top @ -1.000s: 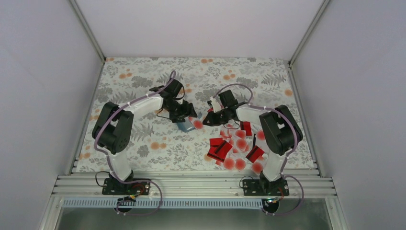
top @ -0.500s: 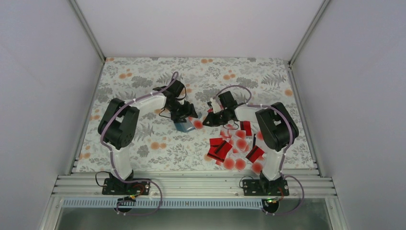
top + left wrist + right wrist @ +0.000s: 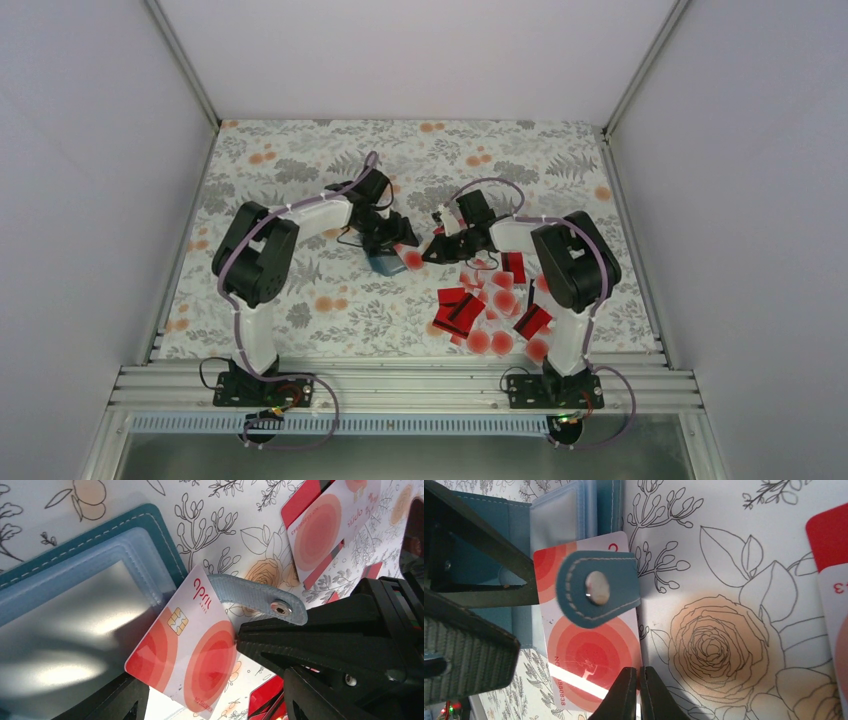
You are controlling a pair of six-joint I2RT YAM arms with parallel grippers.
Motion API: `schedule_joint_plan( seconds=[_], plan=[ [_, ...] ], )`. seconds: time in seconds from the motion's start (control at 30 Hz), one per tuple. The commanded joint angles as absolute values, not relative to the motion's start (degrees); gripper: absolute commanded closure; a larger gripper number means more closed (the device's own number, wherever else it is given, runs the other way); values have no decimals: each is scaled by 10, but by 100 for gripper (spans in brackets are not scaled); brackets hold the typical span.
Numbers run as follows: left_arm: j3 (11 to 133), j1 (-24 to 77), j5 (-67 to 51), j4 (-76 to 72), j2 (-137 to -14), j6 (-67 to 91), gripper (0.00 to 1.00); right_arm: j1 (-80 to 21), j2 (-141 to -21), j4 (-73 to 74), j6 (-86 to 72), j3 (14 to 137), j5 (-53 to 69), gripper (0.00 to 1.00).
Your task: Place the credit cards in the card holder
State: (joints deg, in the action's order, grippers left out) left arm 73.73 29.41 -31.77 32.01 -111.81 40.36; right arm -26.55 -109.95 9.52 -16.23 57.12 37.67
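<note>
The teal card holder [image 3: 381, 265] lies open on the cloth, its clear sleeves [image 3: 75, 630] up and its snap strap [image 3: 599, 587] sticking out from under a pale credit card with red circles [image 3: 190, 650]. That card [image 3: 589, 655] rests at the sleeve's mouth, partly on the holder. My right gripper [image 3: 640, 680] is shut, its tips against the card's outer edge. My left gripper [image 3: 215, 690] stands open over the holder, one finger on each side of the card. The other credit cards [image 3: 490, 305] lie in a loose heap at the right.
Two more cards [image 3: 320, 530] lie just beyond the strap, and a red one [image 3: 831, 545] sits at the right wrist view's edge. The flowered cloth [image 3: 300, 160] ends at the metal rail [image 3: 400, 385] in front. The grippers [image 3: 410, 250] are nearly touching.
The left arm's elbow has swung right, toward the middle, while its gripper stays over the holder. The right gripper has stayed shut at the card's edge.
</note>
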Motion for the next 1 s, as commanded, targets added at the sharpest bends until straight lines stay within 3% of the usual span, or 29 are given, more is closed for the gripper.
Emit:
schedule_joint_plan(
  seconds=[0.0,0.47,0.97],
  plan=[
    [745,297,-335,289,-1124,416,32,-263,-1121,100,-149,571,375,96],
    [723,303,-367,216,-1112,423,47,-263,-1123,83,-166,557,396,96],
    [760,316,-329,293,-1152,413,71,-254,-1129,78,-178,561,403,96]
  ],
)
